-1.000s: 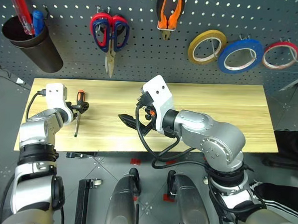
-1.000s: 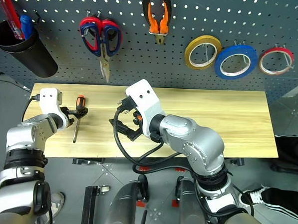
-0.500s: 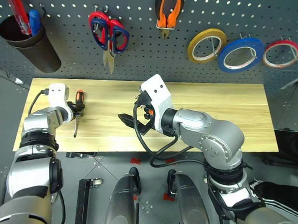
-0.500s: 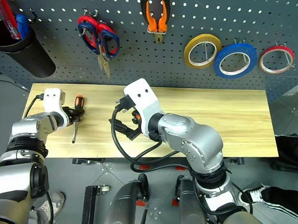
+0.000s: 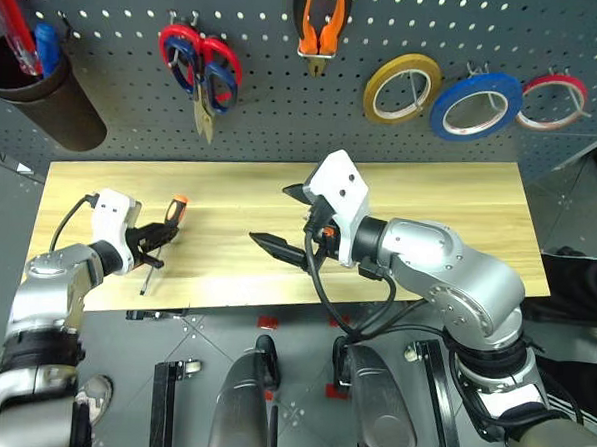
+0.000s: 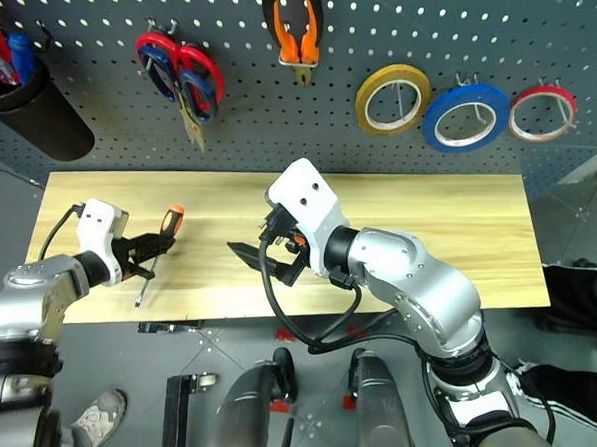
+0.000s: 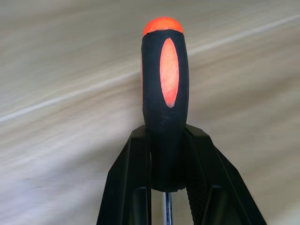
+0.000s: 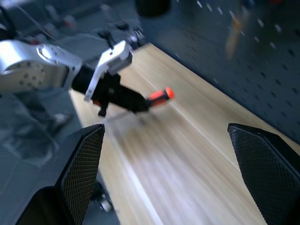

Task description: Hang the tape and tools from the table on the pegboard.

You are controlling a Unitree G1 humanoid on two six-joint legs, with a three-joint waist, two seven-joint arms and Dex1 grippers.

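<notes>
Jaws of our left gripper [image 5: 156,238] pinch the slim orange-and-black-handled screwdriver [image 5: 162,236] near the left end of the pale plank table [image 5: 460,207]; our right gripper [image 5: 287,219] stands spread, empty. On the dark grey pegboard [image 5: 284,113] the blue tape ring [image 5: 476,105] and orange-handled pliers [image 5: 319,24] already hang, so we judge this screwdriver is what remains.

Screwdriver [image 5: 164,230]: slim, orange-black handle, steel shaft; held by its handle above the table's left end, tilted, orange cap up toward the pegboard, tip down toward the front edge.
Pliers [image 5: 318,26]: orange-black handles, hanging on the pegboard, jaws down.
Blue tape [image 5: 476,105]: flat ring on a hook, between the yellow and red-and-white rings.
Table [image 5: 450,206]: pale wood planks.
Pegboard [image 5: 285,103]: dark grey, rows of holes.
</notes>
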